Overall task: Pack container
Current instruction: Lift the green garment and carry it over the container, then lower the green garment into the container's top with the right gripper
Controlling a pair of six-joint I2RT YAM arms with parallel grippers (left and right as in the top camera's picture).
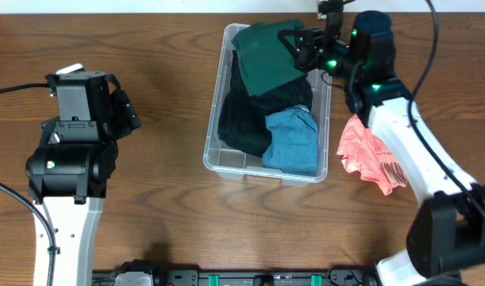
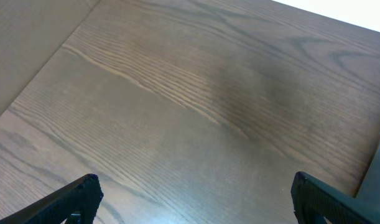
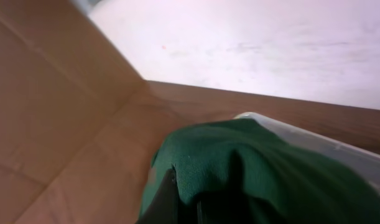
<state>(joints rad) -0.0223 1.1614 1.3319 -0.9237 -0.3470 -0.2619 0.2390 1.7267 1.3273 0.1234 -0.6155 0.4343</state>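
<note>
From overhead, the clear rectangular plastic container (image 1: 262, 171) with rounded corners sits mid-bench, close to the far edge of the brown wood-grain bench (image 1: 147, 206). It holds a crumpled black cloth (image 1: 242, 119) and a folded blue cloth (image 1: 294, 139). The right claw (image 1: 299, 46) is pinched narrow on a dark green cloth (image 1: 262, 52) above the container's far right corner. That cloth hangs from the claw above the container. If it is let go there, part of it will likely hang outside or slide off toward the bench's far edge. A pinch this thin on soft fabric could also slip if it is tugged. A coral-pink cloth (image 1: 369, 155) lies on the bench just beside the container's right wall and against the white right forearm (image 1: 401, 135). A sweep of that arm might drag it. Room is tight on that side, while the whole left half of the bench is bare. In the left wrist view, the left claw (image 2: 193, 199) is spread wide over bare wood and holds nothing, well apart from the container, so it has free room. In the right wrist view, the green cloth fills the lower frame and hides the fingers. The container's clear rim (image 3: 314, 146) shows just behind it, and this view does not show how much fabric is over the container.
</note>
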